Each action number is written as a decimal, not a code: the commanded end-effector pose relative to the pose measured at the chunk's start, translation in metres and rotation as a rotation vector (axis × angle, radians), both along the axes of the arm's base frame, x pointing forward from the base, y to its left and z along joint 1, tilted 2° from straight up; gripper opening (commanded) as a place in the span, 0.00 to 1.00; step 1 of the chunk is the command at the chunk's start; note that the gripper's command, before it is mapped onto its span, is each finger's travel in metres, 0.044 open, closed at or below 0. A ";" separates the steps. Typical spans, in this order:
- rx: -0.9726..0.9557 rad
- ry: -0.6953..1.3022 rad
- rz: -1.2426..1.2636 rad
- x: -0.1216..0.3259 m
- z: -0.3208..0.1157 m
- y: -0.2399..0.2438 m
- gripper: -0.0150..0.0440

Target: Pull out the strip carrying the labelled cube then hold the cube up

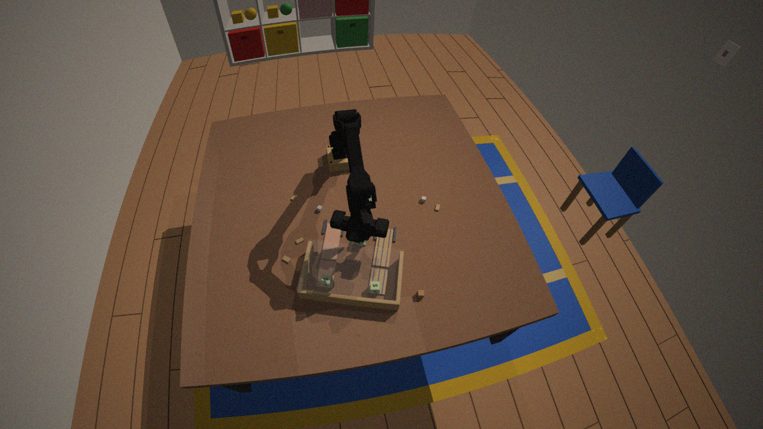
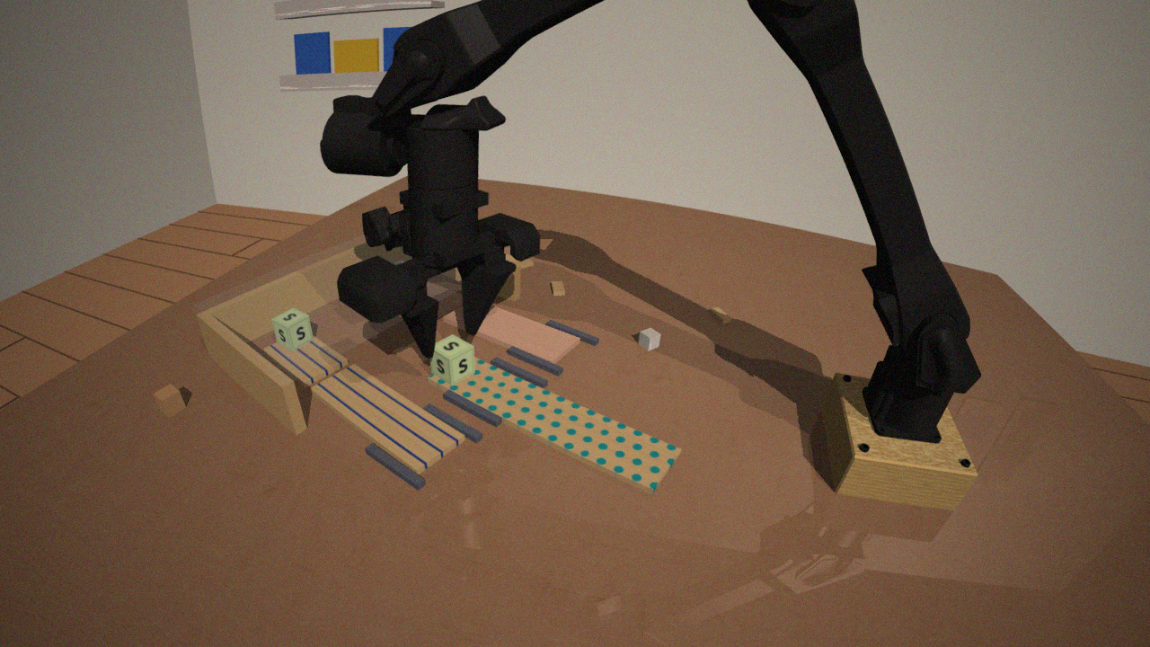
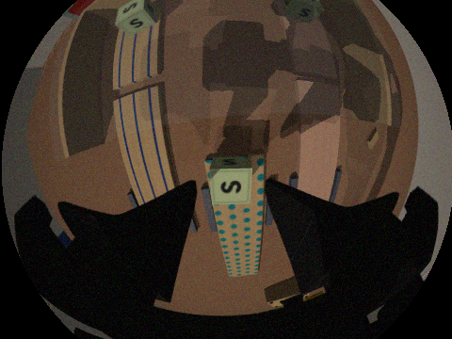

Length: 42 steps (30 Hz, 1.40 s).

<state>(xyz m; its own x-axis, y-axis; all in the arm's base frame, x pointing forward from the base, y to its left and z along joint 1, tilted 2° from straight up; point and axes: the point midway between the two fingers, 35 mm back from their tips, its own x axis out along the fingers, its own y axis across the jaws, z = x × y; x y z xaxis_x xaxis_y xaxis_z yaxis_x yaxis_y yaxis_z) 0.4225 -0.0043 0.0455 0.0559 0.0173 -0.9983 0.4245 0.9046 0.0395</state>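
Note:
The teal-dotted strip (image 2: 579, 430) (image 3: 239, 235) is in one piece and lies pulled out toward the arm's base. A pale green cube marked S (image 2: 452, 361) (image 3: 241, 194) sits on its far end. My gripper (image 2: 452, 344) (image 3: 232, 185) is open, its fingertips around the sides of this cube, one on each side, near its top; contact is not visible. The blue-striped strip (image 1: 382, 249) (image 2: 385, 410) (image 3: 141, 137) is in two pieces with a gap; its far piece carries another S cube (image 1: 375, 287) (image 2: 291, 329) (image 3: 136, 16). The pink strip (image 2: 526, 332) (image 3: 320, 146) is partly shadowed, with a shaded cube (image 1: 325, 280) (image 3: 303, 8) beyond.
A low wooden frame (image 1: 349, 300) (image 2: 251, 374) with a clear cover surrounds the far parts of the outer strips. Dark guide rails (image 2: 472, 408) (image 3: 208, 209) flank the strips. A white cube (image 2: 649, 339) and several small wooden blocks lie about the table (image 1: 469, 255).

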 end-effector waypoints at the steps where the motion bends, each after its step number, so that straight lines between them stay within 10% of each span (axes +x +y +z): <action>1: 0.005 0.001 0.005 0.000 -0.007 0.001 0.68; 15: 0.005 0.002 0.005 -0.001 -0.026 0.001 0.68; 30: 0.000 0.002 0.001 -0.003 -0.021 0.000 0.25; 42: 0.004 0.006 0.004 -0.048 0.008 0.000 0.25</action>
<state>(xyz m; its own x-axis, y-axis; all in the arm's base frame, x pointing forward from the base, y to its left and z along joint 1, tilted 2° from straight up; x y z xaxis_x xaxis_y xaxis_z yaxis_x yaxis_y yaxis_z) 0.3876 -0.0046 0.0461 0.0524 0.0172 -0.9985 0.4262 0.9038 0.0379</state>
